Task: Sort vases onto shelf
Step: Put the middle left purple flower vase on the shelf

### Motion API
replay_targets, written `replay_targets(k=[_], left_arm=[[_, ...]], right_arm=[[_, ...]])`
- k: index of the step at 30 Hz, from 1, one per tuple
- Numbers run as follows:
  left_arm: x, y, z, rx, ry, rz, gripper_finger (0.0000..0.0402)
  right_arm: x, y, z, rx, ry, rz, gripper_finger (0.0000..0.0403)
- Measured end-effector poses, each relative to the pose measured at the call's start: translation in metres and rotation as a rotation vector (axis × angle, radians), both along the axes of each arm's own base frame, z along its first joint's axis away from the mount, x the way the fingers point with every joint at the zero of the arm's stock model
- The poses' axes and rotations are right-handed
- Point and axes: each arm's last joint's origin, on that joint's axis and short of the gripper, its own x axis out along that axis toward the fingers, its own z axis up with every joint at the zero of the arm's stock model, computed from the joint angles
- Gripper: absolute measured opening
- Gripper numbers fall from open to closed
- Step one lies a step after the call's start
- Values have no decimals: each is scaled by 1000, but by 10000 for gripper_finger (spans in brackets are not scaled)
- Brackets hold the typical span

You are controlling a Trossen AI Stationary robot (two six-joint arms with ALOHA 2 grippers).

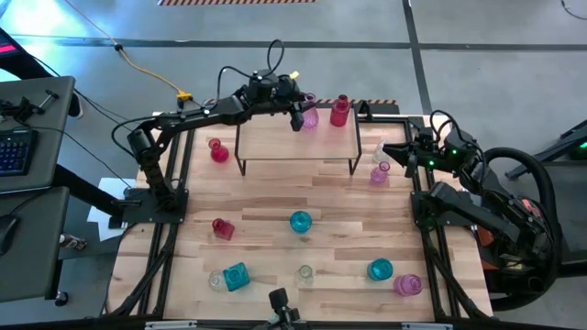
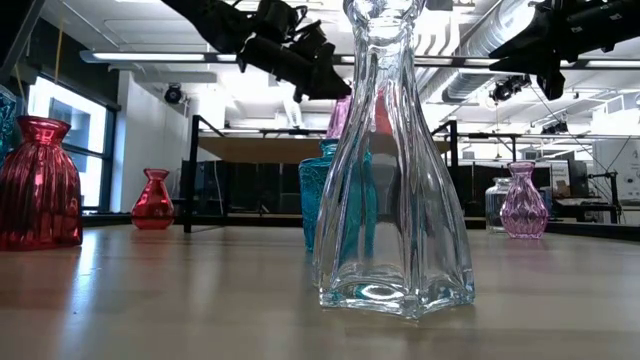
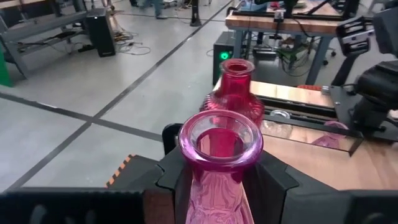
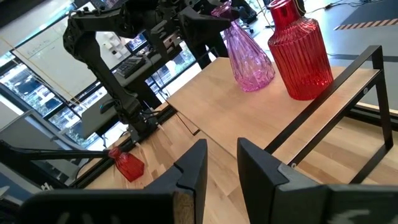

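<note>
Pink glass fills the left wrist view, where the left claw (image 3: 219, 177) pinches a pink vase (image 3: 221, 162) by its neck beside a red vase (image 3: 235, 93). From above, both stand at the shelf's (image 1: 275, 142) far edge. The right claw (image 4: 221, 165) hovers empty past the shelf's right end, fingers slightly apart. Other vases dot the tabletop (image 1: 339, 243).

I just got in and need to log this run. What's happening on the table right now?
The left gripper holds a pink vase by its neck at the back edge of the shelf, next to a red vase already standing there. The right gripper waits empty, slightly open, by the shelf's right end. Other vases stand on the table.
</note>
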Motion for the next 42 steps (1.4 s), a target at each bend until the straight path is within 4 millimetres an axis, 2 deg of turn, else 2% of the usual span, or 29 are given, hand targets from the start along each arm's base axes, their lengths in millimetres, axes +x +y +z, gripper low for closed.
replay_targets(k=[6,13,17,26,34,42], left_arm=[[0,0,0,-6,1,5,116],[-1,1,-1,3,16,10,168],[-1,1,-1,6,16,16,182],[-2,0,1,8,14,16,184],[-7,-3,19,51,-52,16,184],[-8,-3,22,52,-76,10,184]], right_arm=[[0,0,0,0,0,0,69],[0,0,0,0,0,0,69],[0,0,0,0,0,0,69],[0,0,0,0,0,0,69],[0,0,0,0,0,0,69],[0,0,0,0,0,0,69]])
